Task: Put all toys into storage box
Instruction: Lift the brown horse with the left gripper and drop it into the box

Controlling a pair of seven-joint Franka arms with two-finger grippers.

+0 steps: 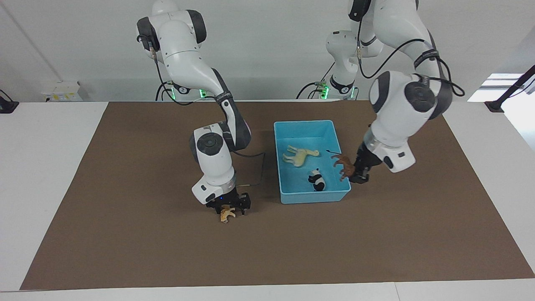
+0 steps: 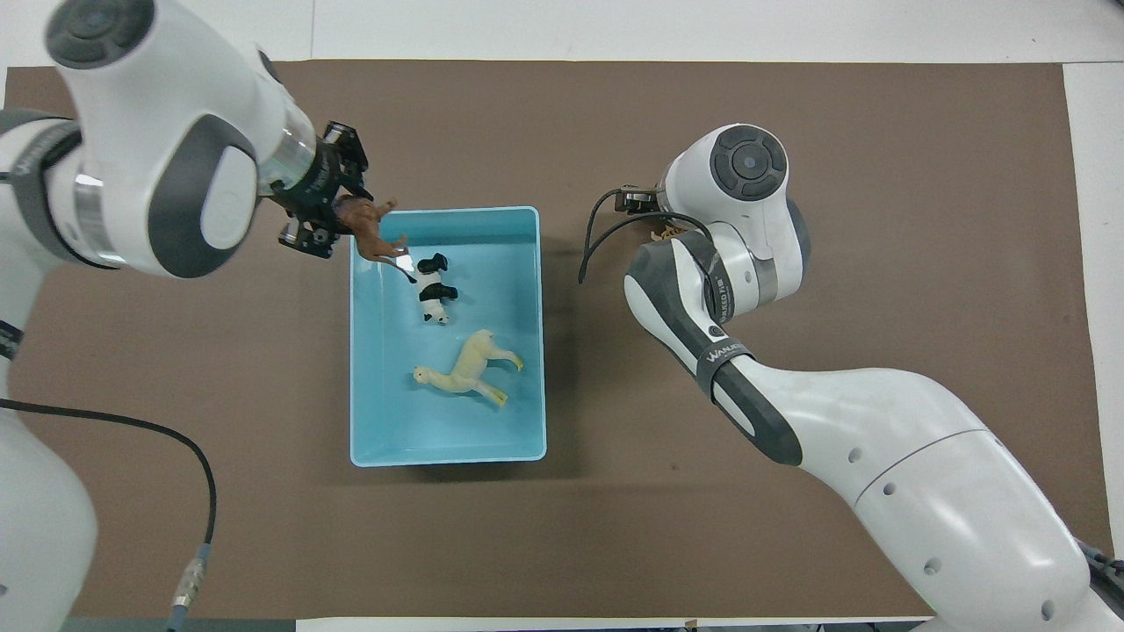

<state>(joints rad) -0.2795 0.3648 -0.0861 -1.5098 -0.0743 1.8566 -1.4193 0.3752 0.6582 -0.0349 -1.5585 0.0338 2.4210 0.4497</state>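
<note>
The light-blue storage box [image 1: 311, 197] [image 2: 448, 430] stands mid-table. The cream long-necked toy [image 1: 300, 156] [image 2: 470, 364] and the panda [image 1: 317, 179] [image 2: 432, 290] lie inside it. My left gripper [image 1: 353, 173] [image 2: 338, 219] is shut on the brown lion [image 1: 342, 164] [image 2: 369, 230] and holds it in the air over the box's rim on the left arm's side. My right gripper [image 1: 229, 205] is down at the orange tiger [image 1: 227, 214] on the mat beside the box, toward the right arm's end. In the overhead view the right wrist hides all of the tiger but a sliver [image 2: 672, 233].
A brown mat [image 1: 125, 234] covers most of the white table. A black cable [image 1: 255, 167] loops from the right arm's wrist next to the box. Nothing else stands on the mat.
</note>
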